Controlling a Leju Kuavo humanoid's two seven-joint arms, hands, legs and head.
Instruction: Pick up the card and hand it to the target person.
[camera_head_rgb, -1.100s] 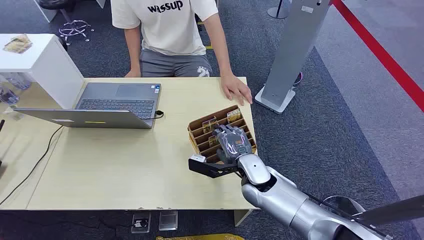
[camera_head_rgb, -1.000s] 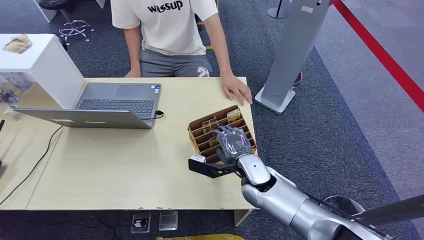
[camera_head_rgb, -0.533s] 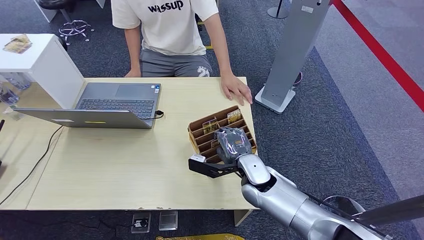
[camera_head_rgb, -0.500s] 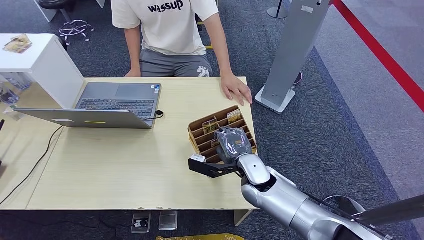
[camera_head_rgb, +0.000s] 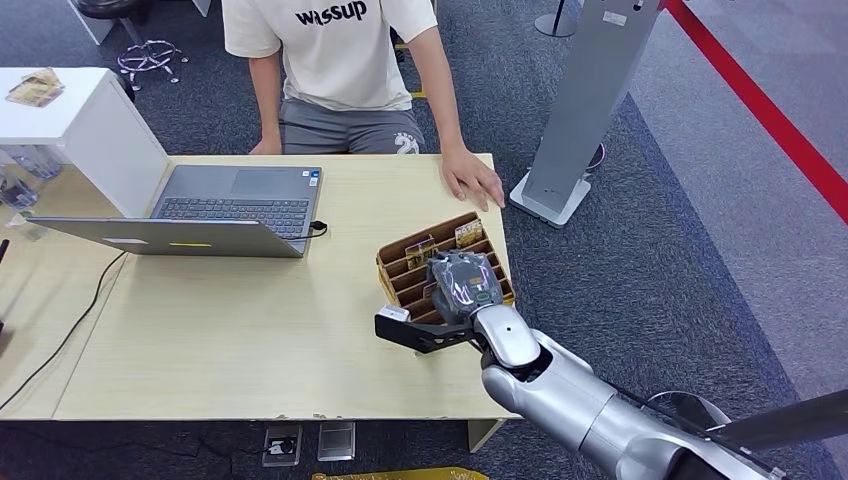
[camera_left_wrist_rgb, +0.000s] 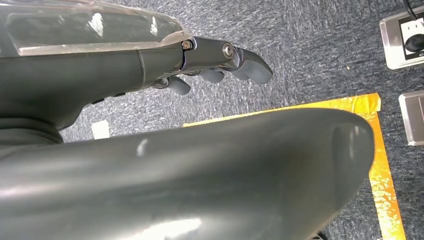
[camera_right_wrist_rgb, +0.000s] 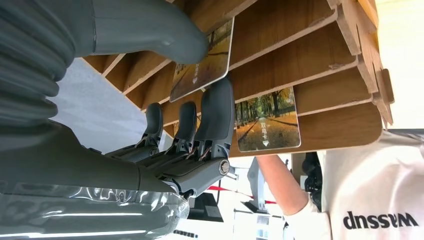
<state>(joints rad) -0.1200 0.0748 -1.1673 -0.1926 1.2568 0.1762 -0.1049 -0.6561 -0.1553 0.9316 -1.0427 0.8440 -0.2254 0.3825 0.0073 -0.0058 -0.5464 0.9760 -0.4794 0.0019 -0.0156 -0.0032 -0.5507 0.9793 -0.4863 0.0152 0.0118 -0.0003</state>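
The silver right arm is reaching forward, its grey right hand (camera_head_rgb: 462, 285) pinching with thumb and dark fingers (camera_right_wrist_rgb: 218, 107); the left hand (camera_left_wrist_rgb: 220, 62) is hanging, fingers nearly straight.

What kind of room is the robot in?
Probably an office or a front desk. There is a wooden desk with an open laptop, a wooden rack of cards, and grey carpet.
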